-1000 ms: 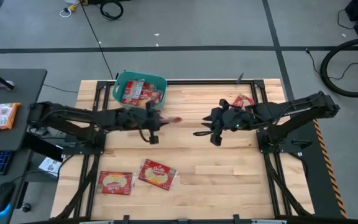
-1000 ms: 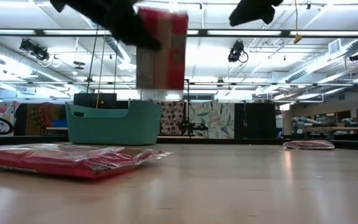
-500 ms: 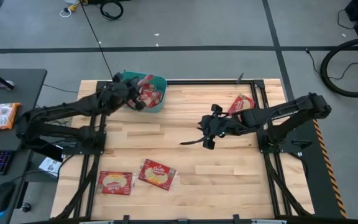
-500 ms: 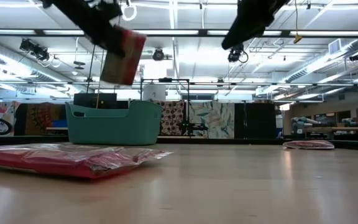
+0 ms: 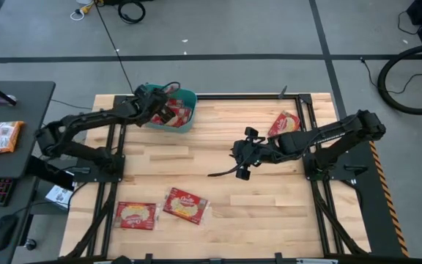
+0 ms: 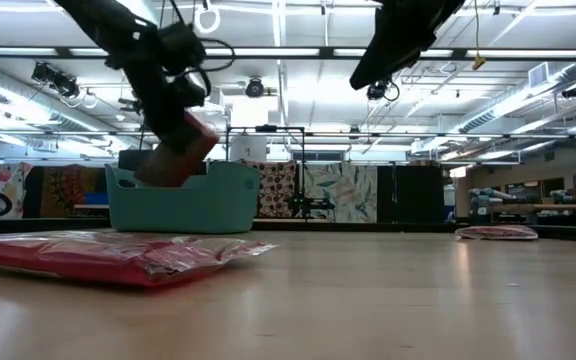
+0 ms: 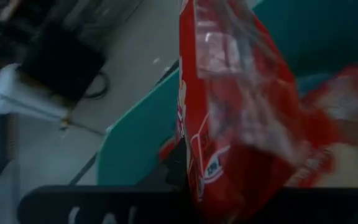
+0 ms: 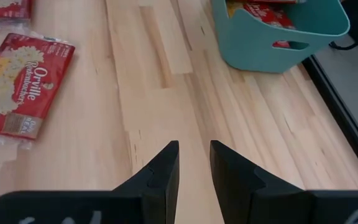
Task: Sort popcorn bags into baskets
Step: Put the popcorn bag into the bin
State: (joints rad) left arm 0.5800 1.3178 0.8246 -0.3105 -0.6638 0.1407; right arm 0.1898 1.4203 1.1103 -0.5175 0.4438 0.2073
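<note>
The popcorn bag (image 7: 241, 118) you are carrying hangs in the left gripper (image 5: 161, 110), pinched near its top edge with the fingers closed on it, and in the low view it is tilted and dipping to the rim of the teal basket (image 6: 183, 200). That basket sits at about 11 o'clock on the table (image 5: 269, 213) in the high view, already holding several packets (image 5: 178, 114). To finish this drop well, I would bring the bag fully inside the rim before you part the fingers, and aim for the open side of the tub, since a release over the wall could let the slick packet slide back onto the wood. Let it go low so it lies flat on the pile. Your right gripper (image 8: 194, 162) hovers over bare boards near the table's centre, its fingers a narrow gap apart and empty. From there, two bags (image 5: 186, 206) wait at about 7 o'clock, lying side by side near the front edge, and another bag (image 5: 285, 122) lies at about 1 o'clock near the right arm. The one at 1 o'clock looks the shorter reach for that arm; take it flat from above, gripping an edge.
</note>
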